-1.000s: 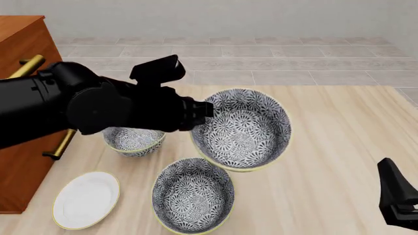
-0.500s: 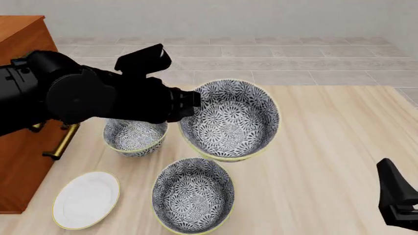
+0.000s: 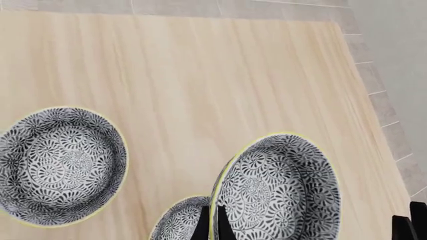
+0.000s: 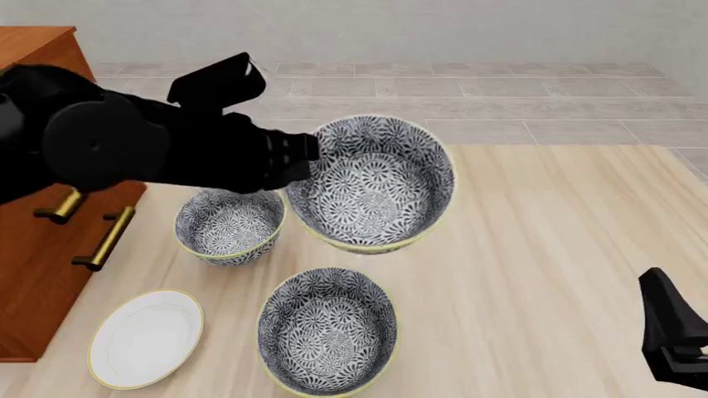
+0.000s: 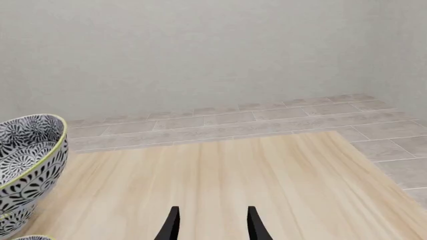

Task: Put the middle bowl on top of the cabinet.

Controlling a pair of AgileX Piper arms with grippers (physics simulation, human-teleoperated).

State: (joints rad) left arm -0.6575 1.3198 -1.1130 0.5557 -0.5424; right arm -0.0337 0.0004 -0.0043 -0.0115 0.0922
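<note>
While it hangs clear of the tabletop [image 4: 553, 249], the middle bowl [image 4: 370, 182] shows a deep round shape, dark grey-and-white floral pattern inside and out, and a pale yellow rim, its mouth tipped toward the camera. The left gripper [image 3: 209, 225] pinches its rim at the bowl's 9 o'clock edge, one finger on each side of the wall. Compared with half a second ago, the bowl sits higher and farther toward 10 o'clock in the front view, nearer the cabinet [image 4: 45, 240], and now uncovers more of the far bowl [image 4: 229, 224]. The near bowl [image 4: 327, 329] lies at 6 o'clock below it, the plate [image 4: 146, 337] at 8 o'clock. The right gripper [image 5: 210, 225], at 4 o'clock, has its fingers spread, holding nothing.
</note>
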